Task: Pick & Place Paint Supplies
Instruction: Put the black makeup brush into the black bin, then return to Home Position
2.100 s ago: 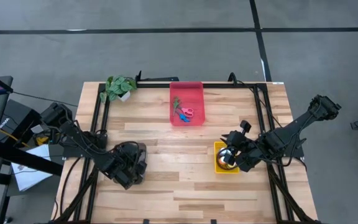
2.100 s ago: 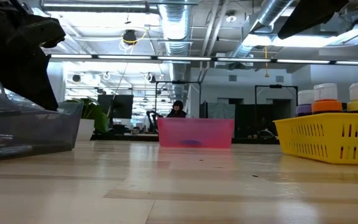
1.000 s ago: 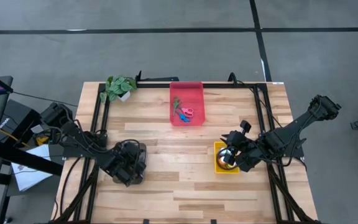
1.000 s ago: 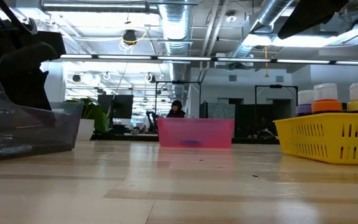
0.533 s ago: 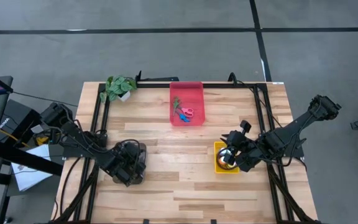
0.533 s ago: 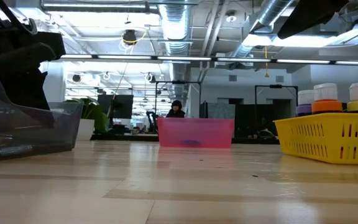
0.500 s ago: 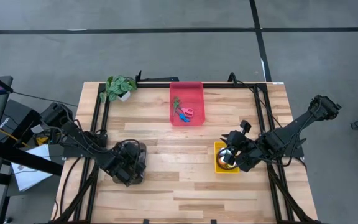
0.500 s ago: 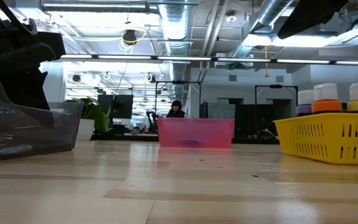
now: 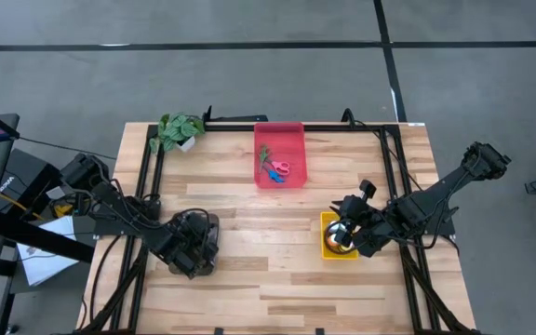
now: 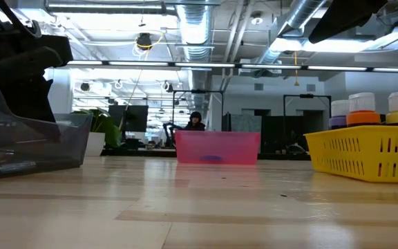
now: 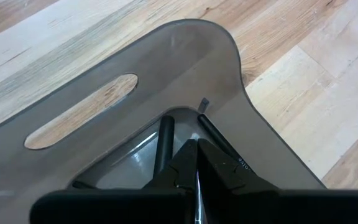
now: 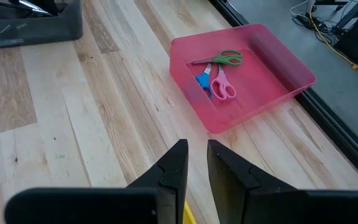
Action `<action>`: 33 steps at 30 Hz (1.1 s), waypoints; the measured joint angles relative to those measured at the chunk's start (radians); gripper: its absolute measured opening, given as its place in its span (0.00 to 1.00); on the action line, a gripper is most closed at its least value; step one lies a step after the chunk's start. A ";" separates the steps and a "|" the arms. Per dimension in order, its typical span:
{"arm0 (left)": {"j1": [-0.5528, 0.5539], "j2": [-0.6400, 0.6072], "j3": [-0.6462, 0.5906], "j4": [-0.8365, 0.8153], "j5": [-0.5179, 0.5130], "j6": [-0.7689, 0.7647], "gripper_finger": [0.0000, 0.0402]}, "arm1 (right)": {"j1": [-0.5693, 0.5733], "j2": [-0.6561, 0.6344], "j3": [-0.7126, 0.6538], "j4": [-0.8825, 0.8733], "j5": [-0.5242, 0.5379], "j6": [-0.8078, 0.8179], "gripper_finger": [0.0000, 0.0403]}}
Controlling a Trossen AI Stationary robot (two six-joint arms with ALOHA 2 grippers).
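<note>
Left gripper (image 11: 194, 163), fingers pressed together, hangs inside the grey tray (image 11: 185, 74) with dark-handled brushes (image 11: 164, 140) just beside its tips. Scissors (image 12: 216, 74) lie in the red tray (image 12: 278, 62), well apart from the right gripper (image 12: 196, 163), narrowly parted over the yellow tray (image 9: 328, 249).

1. Grey tray (image 9: 192, 244) mostly buried under the left gripper (image 11: 194, 163) from overhead.
2. Can't make out all that sits in the yellow basket (image 9: 328, 249) beneath the right gripper (image 12: 194, 163); dark arm covers part of it.
3. Bottle bodies (image 10: 362, 104) mostly hidden behind the basket wall, just caps and coloured tops poking out.
4. Blue scissors (image 12: 200, 83) half tucked under the pink scissors (image 12: 219, 86).
</note>
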 joint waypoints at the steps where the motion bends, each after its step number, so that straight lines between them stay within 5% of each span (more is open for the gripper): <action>1: 0.000 0.000 0.000 0.001 0.000 0.000 0.00 | 0.000 0.000 0.000 0.000 0.000 0.000 0.14; 23: 0.000 -0.005 0.000 0.006 -0.001 0.053 0.31 | 0.000 0.000 0.000 0.000 0.000 0.000 0.14; 33: 0.000 -0.215 0.000 0.006 -0.106 0.219 0.34 | 0.000 0.000 0.000 0.000 0.000 0.000 0.14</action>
